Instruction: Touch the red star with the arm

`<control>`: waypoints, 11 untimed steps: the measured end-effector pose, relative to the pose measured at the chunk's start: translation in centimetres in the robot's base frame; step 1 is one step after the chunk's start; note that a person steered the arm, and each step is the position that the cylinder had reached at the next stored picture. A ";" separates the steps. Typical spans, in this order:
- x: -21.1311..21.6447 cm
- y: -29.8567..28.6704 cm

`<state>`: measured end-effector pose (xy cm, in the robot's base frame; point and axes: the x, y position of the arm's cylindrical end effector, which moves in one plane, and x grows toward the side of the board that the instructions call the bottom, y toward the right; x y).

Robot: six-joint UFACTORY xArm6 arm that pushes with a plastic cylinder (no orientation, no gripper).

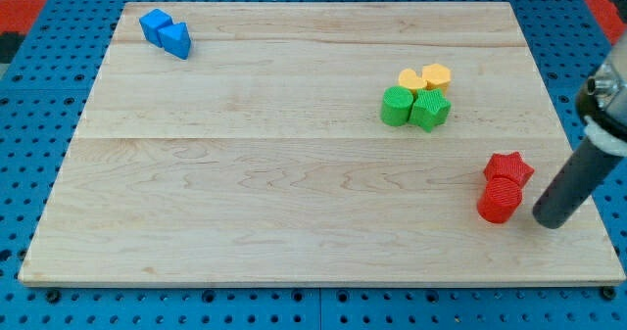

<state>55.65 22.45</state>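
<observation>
— Where's the red star [508,167]?
— Near the table's [294,183] right edge, touching a red cylinder [500,200] below it.
— And the rod?
— My tip [551,216] sits just right of the cylinder; no gripper there

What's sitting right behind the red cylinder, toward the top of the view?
The red star sits directly behind the red cylinder, touching it. The cylinder covers the star's lower edge. My tip rests to the cylinder's right, apart.
</observation>
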 end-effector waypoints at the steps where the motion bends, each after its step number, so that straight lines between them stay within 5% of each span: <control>1: -0.2 -3.8; 3: -0.7 1.6; 5: -8.0 1.8; 11: -16.0 2.2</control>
